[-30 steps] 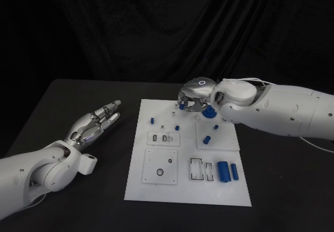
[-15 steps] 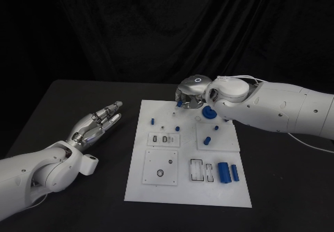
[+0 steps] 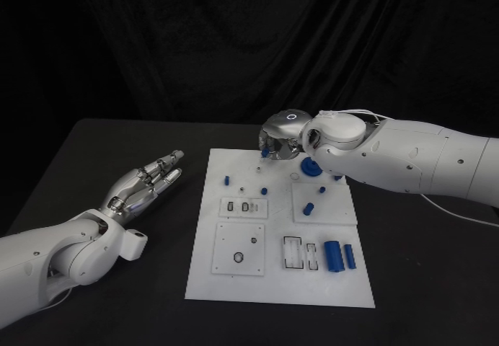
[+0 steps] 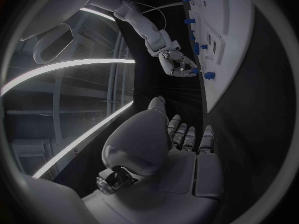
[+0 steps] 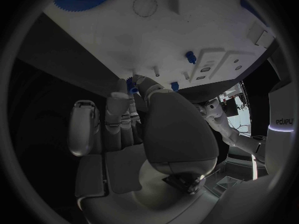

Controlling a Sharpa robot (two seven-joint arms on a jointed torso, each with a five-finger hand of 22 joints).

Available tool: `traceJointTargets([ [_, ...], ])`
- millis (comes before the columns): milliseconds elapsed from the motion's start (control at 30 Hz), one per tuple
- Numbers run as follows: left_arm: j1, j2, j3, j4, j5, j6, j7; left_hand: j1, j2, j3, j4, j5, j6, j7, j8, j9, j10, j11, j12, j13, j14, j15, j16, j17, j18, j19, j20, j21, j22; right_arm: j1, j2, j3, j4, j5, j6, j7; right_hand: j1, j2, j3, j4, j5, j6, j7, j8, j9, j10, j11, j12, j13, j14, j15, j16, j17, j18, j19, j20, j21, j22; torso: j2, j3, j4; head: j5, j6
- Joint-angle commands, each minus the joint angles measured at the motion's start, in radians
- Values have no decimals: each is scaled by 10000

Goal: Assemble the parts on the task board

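1. The right hand (image 3: pixel 280 138) is over the board's far middle and its thick arm (image 3: pixel 416 162) hangs over the far right corner of the board (image 3: pixel 280 285), blocking reach there from the right.
2. The left hand (image 3: pixel 143 184) is held above the table (image 3: pixel 125 144) left of the board, apart from its edge, fingers apart.
3. Upright blue pegs (image 3: pixel 264 191) stud the board's far half.
4. Near right, two blue cylinders (image 3: pixel 334 256) lie beside a slotted tray (image 3: pixel 299 254).
5. The board's near strip is bare.
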Motion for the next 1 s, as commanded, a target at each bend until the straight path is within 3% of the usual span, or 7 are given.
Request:
traceJointTargets([
  [33, 22, 30, 8, -12, -23, 123, 1929, 94, 2, 48, 15, 48, -21, 63, -5, 9, 13, -12, -50, -9, -22, 40, -37, -15, 188, -7, 41, -24, 15, 5, 30, 7, -45, 14, 122, -100, 26, 121, 35, -1, -42, 138, -143, 757, 1962, -15, 69, -44, -13, -28, 74, 12, 2, -184, -13, 80, -22, -6, -4, 2, -8, 6, -21],
  [233, 22, 70, 8, -74, -23, 133, 1932, 104, 2, 53, 14, 56, -18, 76, -5, 10, 5, -11, -53, -11, -22, 42, -37, -15, 188, -7, 43, -25, 14, -3, 69, 6, -78, 14, 200, -87, 8, 133, 40, 1, -108, 92, -127, 730, 1999, -38, 83, -87, -13, -45, 89, -2, -11, -181, -25, 93, -32, -10, 5, 4, 6, -61, -21],
  [1000, 22, 155, 8, -157, -24, 180, 1926, 113, 5, 60, 16, 64, -23, 91, -6, 9, 0, -7, -55, -12, -22, 45, -37, -15, 188, -5, 47, -23, 16, -135, 279, 4, -324, 155, 706, -48, -59, 174, 72, 16, -338, -152, -72, 548, 2102, -166, 148, -265, -4, -149, 140, -101, -114, -157, -110, 144, -109, -75, 1, -10, 0, -82, -80],
])
